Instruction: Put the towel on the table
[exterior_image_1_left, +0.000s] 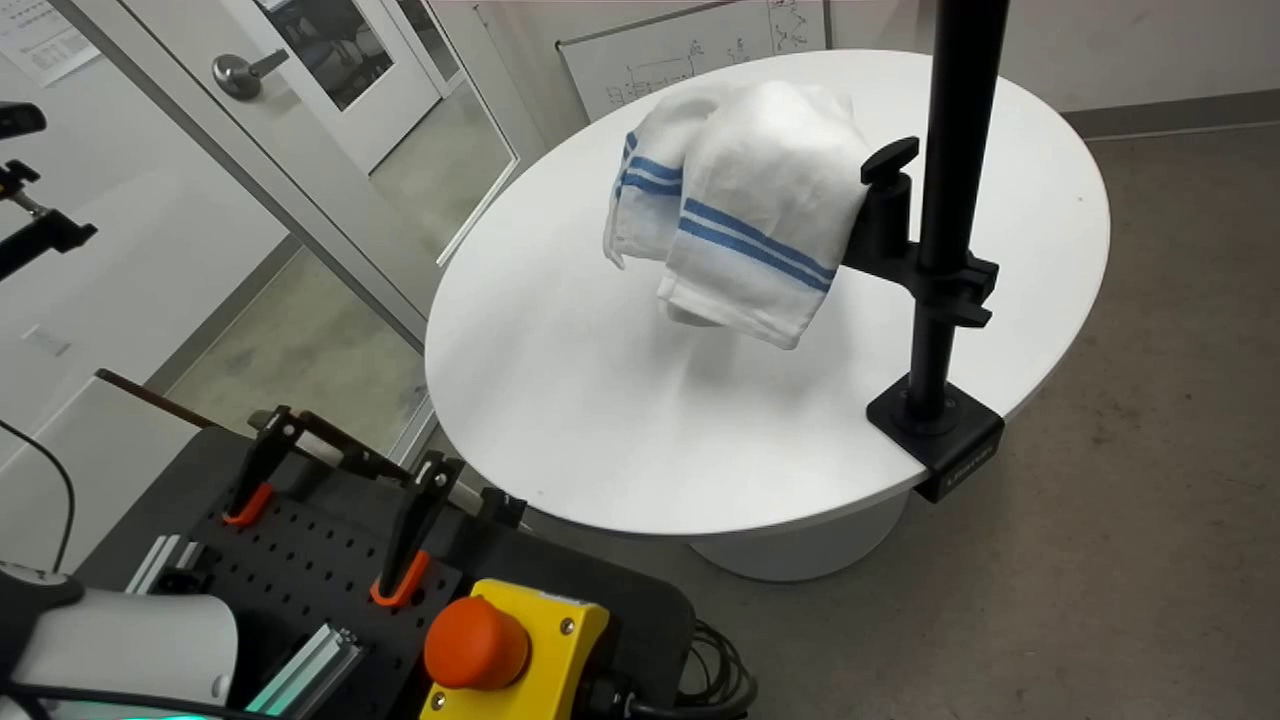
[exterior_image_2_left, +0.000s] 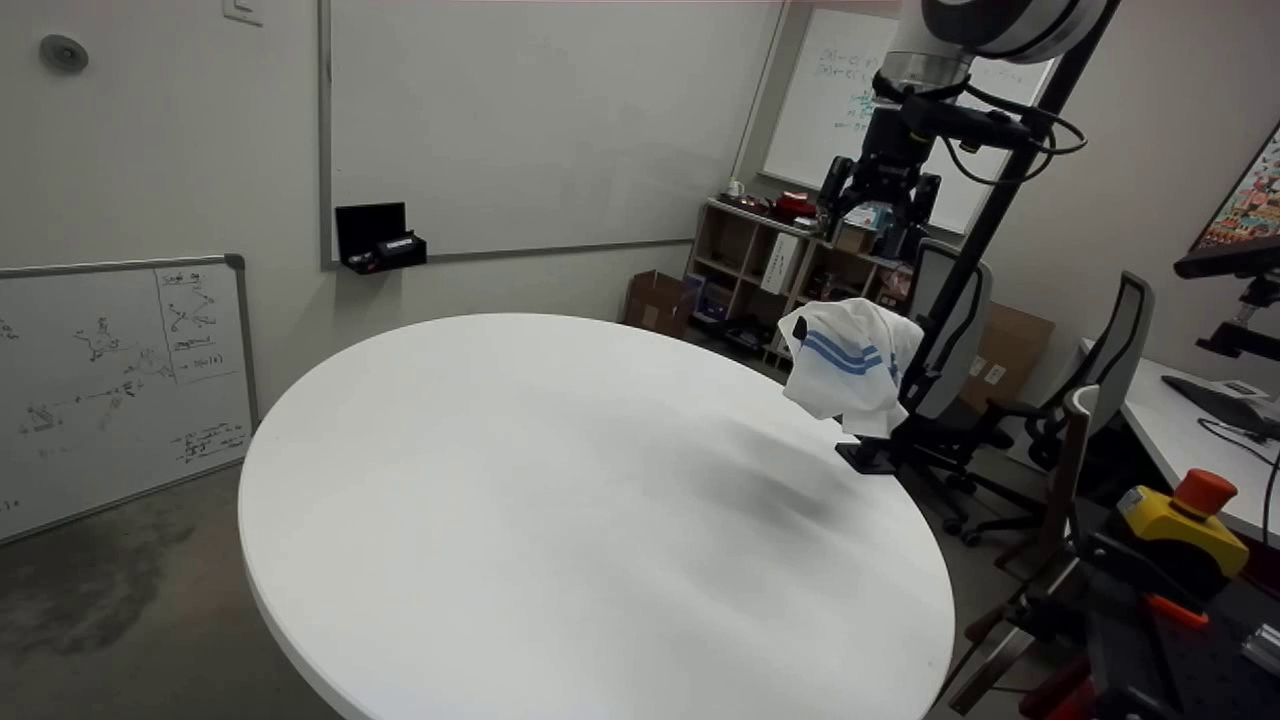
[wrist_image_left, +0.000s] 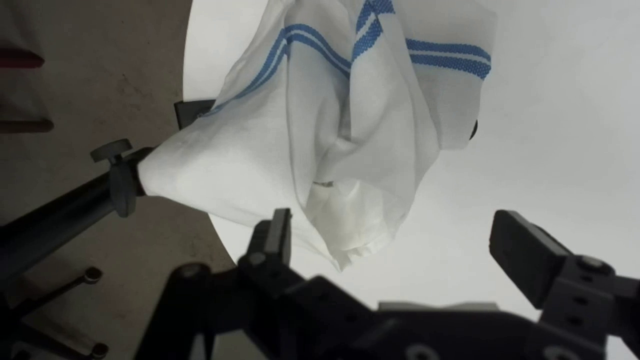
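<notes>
The white towel with blue stripes (exterior_image_1_left: 760, 210) hangs draped from a mount on the black pole. In an exterior view it hangs above the edge of the white round table (exterior_image_2_left: 560, 500), with shadows below it. This towel (exterior_image_2_left: 850, 365) has a small dark part of the mount showing at its side. My gripper (exterior_image_2_left: 862, 235) is open above the towel, apart from it. In the wrist view the gripper (wrist_image_left: 391, 215) is open with nothing between its fingers. The towel (wrist_image_left: 320, 115) lies ahead of the fingers, its lower tip between them in the picture. What holds it inside is mostly hidden.
The black pole (exterior_image_1_left: 945, 180) is clamped to the table edge by a black base (exterior_image_1_left: 940, 430). A thumb screw (wrist_image_left: 112, 150) sits where towel and pole meet. A yellow box with a red button (exterior_image_1_left: 515, 650) and clamps (exterior_image_1_left: 410, 530) stand on the dark robot stand. Chairs (exterior_image_2_left: 1110, 350) stand behind.
</notes>
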